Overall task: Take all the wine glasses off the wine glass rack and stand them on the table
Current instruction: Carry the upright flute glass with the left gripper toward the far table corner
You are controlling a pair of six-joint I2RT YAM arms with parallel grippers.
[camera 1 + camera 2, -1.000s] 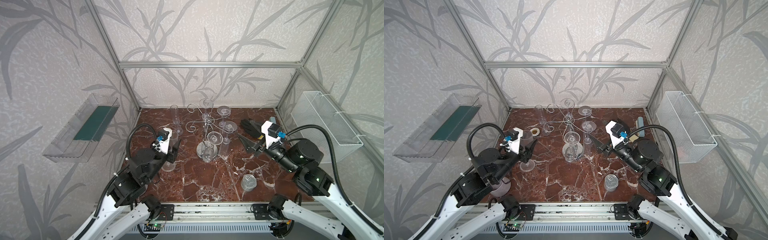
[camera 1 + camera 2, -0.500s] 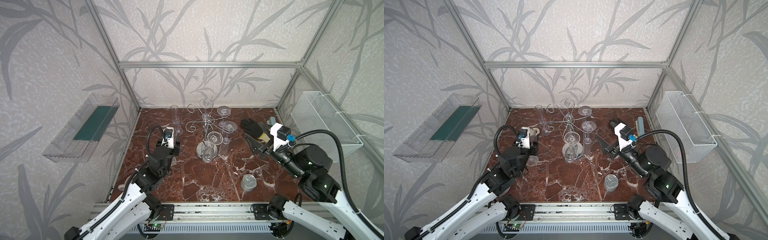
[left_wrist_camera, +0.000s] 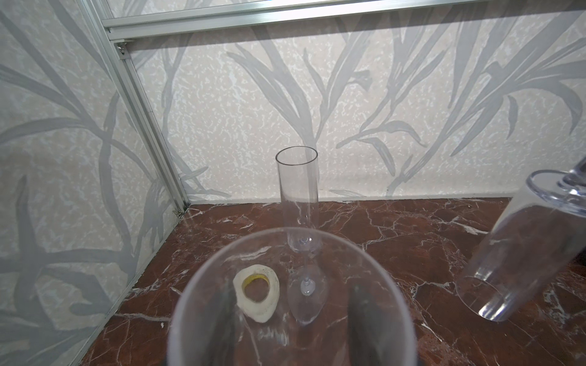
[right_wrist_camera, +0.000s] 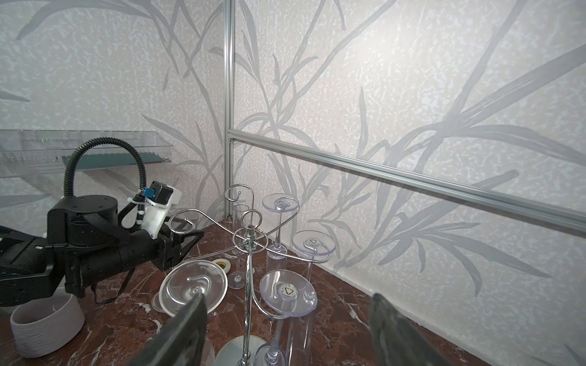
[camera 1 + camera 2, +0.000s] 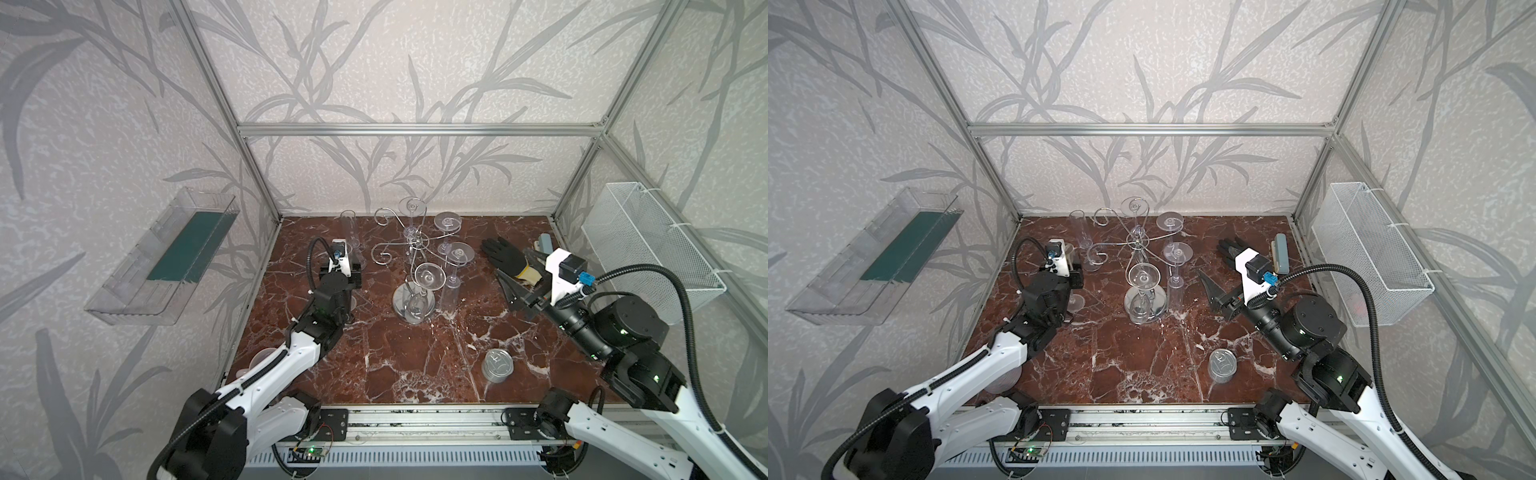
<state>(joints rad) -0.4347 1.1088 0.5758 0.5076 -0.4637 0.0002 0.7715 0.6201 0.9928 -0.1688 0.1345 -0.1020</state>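
- L pincer (image 3: pixel 290 323): part-open, jaws closed onto the bowl of a clear wine glass (image 3: pixel 291 282). Dark fingers (image 3: pixel 364 317) show thru the glass on both sides, and the rim sits right up by the wrist cam.
- That wine glass is off the wine glass rack (image 5: pixel 415 244). It's upright, left of the rack in both top views, near the left edge of the counter (image 5: pixel 415 374). Its foot peeks out below the pincer; can't tell if it touches the counter.
- Rack stands mid-counter, toward the back wall, w/ round mirrored base flat on the marble.
- Four hanging glasses (image 4: pixel 288 293) sit foot-up on the rack's arms.
- R pincer (image 4: pixel 288 298): wide open, nothing in it, aimed at the rack from the right, short of it and not touching.
- Tall flute (image 3: pixel 297 196) stands upright beyond the L pincer, near the back-left corner. A tape roll (image 3: pixel 256 291) lies just beside its foot.
- Black glove (image 5: pixel 500 255) and grey-blue block (image 5: pixel 1281 253) lie at back right, past the R pincer.
- Tin can (image 5: pixel 497 365) is upright at front right, apart from the rest.
- Grey ribbed cup (image 4: pixel 44 326) sits under the L arm.
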